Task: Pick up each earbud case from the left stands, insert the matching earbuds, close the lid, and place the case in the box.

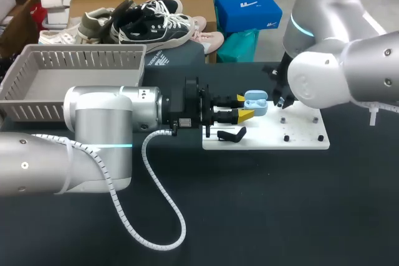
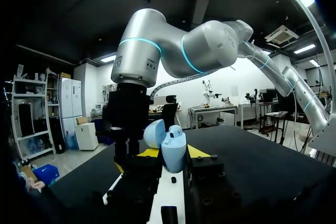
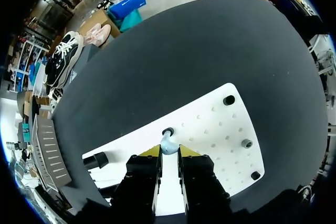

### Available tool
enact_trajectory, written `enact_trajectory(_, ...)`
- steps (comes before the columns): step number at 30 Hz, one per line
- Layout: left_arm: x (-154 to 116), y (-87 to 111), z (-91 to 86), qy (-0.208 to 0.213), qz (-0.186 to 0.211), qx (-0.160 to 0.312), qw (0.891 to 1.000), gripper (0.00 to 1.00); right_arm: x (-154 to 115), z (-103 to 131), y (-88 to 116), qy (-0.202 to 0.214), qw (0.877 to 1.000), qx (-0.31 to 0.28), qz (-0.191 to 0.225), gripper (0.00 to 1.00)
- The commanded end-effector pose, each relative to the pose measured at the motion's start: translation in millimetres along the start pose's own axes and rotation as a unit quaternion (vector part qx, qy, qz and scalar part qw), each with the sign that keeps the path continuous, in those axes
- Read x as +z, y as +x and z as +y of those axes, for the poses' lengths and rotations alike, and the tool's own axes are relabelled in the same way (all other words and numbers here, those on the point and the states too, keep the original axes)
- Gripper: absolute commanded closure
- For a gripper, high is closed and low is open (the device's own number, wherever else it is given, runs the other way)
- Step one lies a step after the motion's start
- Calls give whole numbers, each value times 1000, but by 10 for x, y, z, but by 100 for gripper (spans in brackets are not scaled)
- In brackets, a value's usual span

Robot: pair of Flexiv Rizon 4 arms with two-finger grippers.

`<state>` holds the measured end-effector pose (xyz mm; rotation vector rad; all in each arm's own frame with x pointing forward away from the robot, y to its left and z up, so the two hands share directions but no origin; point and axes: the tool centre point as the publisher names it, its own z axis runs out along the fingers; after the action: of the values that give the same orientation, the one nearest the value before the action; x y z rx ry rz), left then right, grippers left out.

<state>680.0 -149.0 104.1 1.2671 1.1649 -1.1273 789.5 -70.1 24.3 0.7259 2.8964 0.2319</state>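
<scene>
Here's the left claw, reaching in level over the left end of the white board, and it's got the blue case pinched between its yellow tips, one finger on each side. The case sits upright in that grip, off the board, with its lid swung open on the side toward the right arm, which stands just behind it.

Over to the right claw: it's pointing down at the board, fingers drawn narrow, and a small blue earbud is nipped right between the tips. From overhead this claw is mostly hidden behind its own arm, close beside the open case.

On the board, a black stand lies just under the left claw, and a few black pegs dot the far end. The grey box is at the table's left, well apart from the case.
</scene>
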Motion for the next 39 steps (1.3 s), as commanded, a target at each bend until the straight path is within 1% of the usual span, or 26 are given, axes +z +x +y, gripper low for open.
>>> enact_trajectory(1,1,0,-13,-2,0,1,1000,100,-72,-24,-4,-1,1000,0,6,100)
enact_trajectory(5,1,0,-13,-2,0,1,1000,100,-158,-47,-3,-2,1000,1,2,100)
enact_trajectory(11,1,0,-13,-2,0,1,1000,100,-351,-113,-3,-17,1000,9,2,100)
enact_trajectory(14,1,0,-13,-2,0,1,1000,100,-527,-146,6,-28,999,15,7,100)
enact_trajectory(16,1,0,-13,-2,0,1,1000,100,-651,-179,-11,-36,999,16,19,100)
enact_trajectory(21,1,0,-13,-2,0,1,1000,100,-985,-289,-89,-37,999,23,28,100)
enact_trajectory(23,1,0,-13,-2,0,1,1000,100,-1156,-305,-83,-37,999,23,29,100)
enact_trajectory(24,1,0,-13,-2,0,1,1000,100,-1234,-308,-68,-30,999,18,25,100)
enact_trajectory(28,1,0,-13,-2,0,1,1000,100,-1598,-256,113,-18,999,-22,23,100)
enact_trajectory(31,1,0,-13,-2,0,1,1000,100,-1839,-190,299,-9,998,-59,27,100)
enact_trajectory(33,1,0,-13,-2,0,1,1000,100,-1956,-151,446,3,996,-89,27,100)
enact_trajectory(35,1,0,-13,-2,0,1,1000,100,-2032,-114,579,17,993,-115,39,100)
enact_trajectory(39,1,0,-13,-2,0,1,1000,100,-2128,-50,851,28,985,-158,62,100)
